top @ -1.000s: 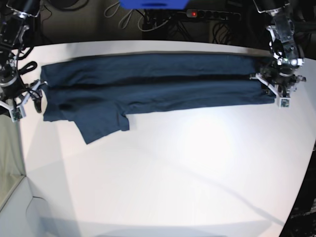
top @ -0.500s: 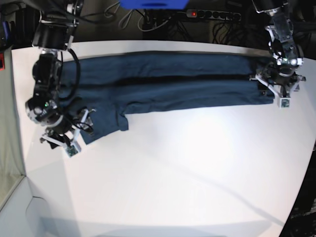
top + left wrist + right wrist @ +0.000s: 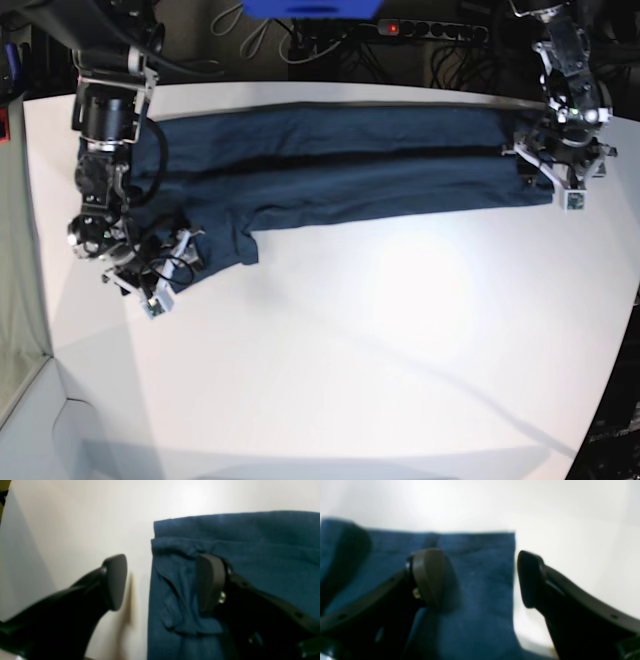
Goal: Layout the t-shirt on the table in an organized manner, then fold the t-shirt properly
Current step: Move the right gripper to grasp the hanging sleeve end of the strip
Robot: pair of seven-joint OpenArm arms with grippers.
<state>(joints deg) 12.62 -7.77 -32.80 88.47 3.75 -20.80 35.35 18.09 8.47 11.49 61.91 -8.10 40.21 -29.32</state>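
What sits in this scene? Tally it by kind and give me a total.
T-shirt: 1
Grippers: 2, the left gripper and the right gripper
Table: 1
Total: 4

No text, label, brand, number or sign can be read in any of the views; the t-shirt shows only plain dark blue cloth and the bench is bare white
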